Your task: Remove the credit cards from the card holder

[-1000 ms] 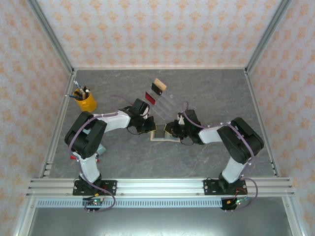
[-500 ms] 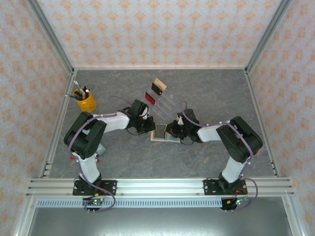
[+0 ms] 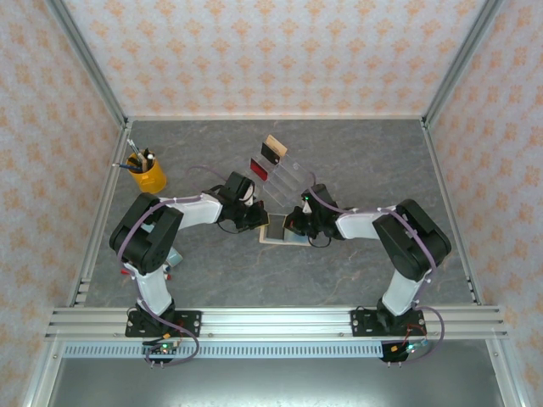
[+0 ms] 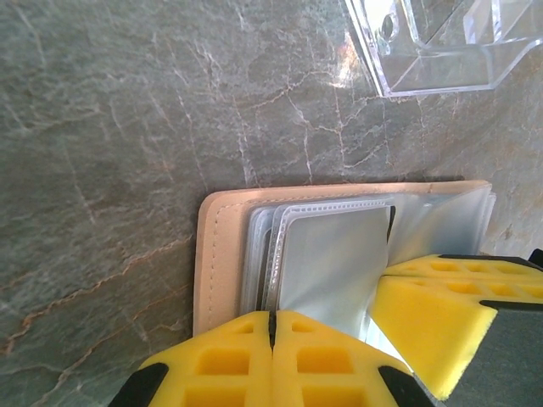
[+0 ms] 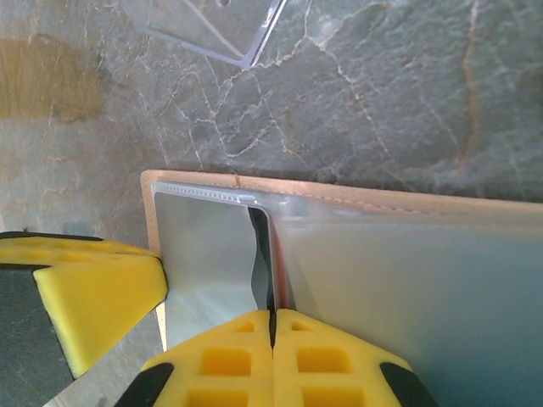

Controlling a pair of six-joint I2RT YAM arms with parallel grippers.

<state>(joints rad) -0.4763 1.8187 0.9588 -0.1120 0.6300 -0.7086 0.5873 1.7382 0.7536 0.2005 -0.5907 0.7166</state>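
The right gripper [image 5: 271, 348] has its yellow pads squeezed together on a thin leaf that stands up inside the card holder [image 5: 339, 193]. The left gripper [image 4: 271, 339] has its pads pressed together too, at the edge of the clear pockets. The card holder lies open on the grey table [image 3: 212, 271], between both grippers. Just behind it, a red card [image 3: 259, 170] and a tan card [image 3: 273, 150] stand in a clear stand [image 3: 293, 176].

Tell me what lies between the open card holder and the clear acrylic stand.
Nothing lies there. In the left wrist view, a bare stretch of grey marbled tabletop separates the card holder from the clear acrylic stand.
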